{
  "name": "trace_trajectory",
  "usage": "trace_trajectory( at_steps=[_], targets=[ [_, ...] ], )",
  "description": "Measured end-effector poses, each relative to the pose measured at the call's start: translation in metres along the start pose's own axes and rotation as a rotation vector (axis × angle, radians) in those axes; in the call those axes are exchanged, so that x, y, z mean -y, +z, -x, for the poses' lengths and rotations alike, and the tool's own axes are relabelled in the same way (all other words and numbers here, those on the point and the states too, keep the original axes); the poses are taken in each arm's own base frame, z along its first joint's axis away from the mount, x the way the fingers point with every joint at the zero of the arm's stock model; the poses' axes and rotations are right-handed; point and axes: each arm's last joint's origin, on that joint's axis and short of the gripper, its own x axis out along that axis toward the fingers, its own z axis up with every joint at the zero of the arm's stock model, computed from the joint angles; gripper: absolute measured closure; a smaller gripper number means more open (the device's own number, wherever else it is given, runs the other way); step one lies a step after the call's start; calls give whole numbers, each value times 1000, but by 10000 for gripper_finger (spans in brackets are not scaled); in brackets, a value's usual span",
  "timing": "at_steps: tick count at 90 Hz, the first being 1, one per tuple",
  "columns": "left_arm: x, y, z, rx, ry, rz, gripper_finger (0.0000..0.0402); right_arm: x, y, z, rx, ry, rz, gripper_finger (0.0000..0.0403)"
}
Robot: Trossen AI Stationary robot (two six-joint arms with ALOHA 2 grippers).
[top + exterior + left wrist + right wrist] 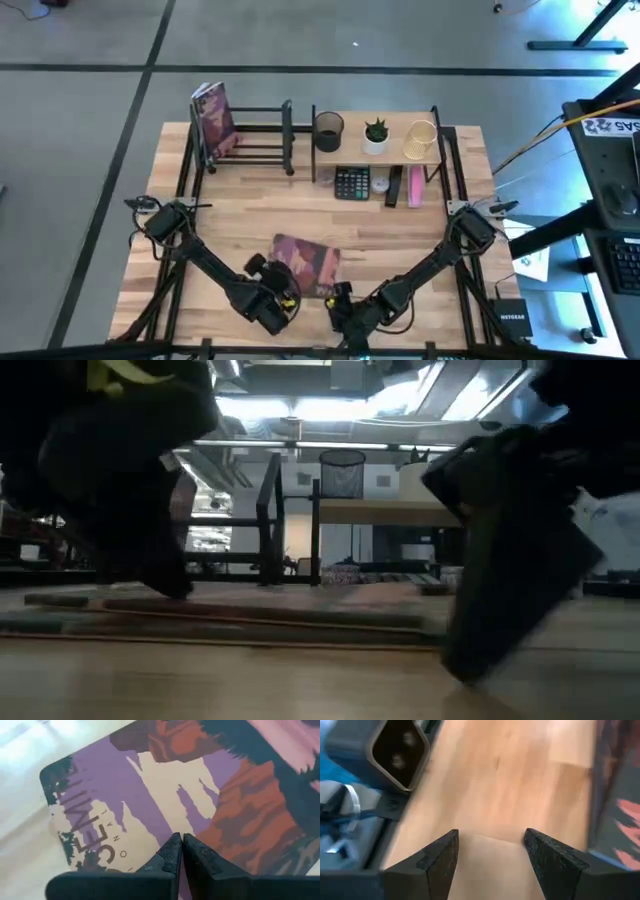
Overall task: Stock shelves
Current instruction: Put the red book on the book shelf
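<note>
Honestly the low view was mostly useless here, two big dark arm shapes blocked both sides and only a slice of the middle showed through. From above, the near edge of the table was in view, and so were both grippers just inside it.

Going left to right: the black book rack stood at the far left of the table with one purple-and-red book leaning upright at its left end, and the rest of its bars were bare, so lots of room there. The left gripper had its fingers pinched together with no gap, tips right over the cover of a second book that lay flat near the front edge, between the two arms. That cover was purple, cream and rust red with big dark lettering, partly cropped. I couldn't tell if the tips actually touched it.

The right gripper was spread wide with nothing between its fingers, just bare wood below, the flat book's edge just beside it.

Far right at the back, the light-wood shelf carried a black mesh cup, a small plant and a gold wire holder, with a calculator tucked below.
</note>
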Motion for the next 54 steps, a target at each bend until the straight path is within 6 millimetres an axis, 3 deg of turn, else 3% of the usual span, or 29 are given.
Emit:
trace_trajectory(
  at_steps=[16,25,35,54],
  targets=[
    [-1,20,49,27,-136,124,400,-1,22,50,92,-142,56,185],
    [8,10,58,16,-225,257,400,22,29,63,61,-256,26,185],
    [21,-9,56,21,-279,374,400,61,35,58,22,-350,-91,185],
    [27,-38,22,57,-191,501,400,138,34,27,-80,-397,-251,185]
  ],
)
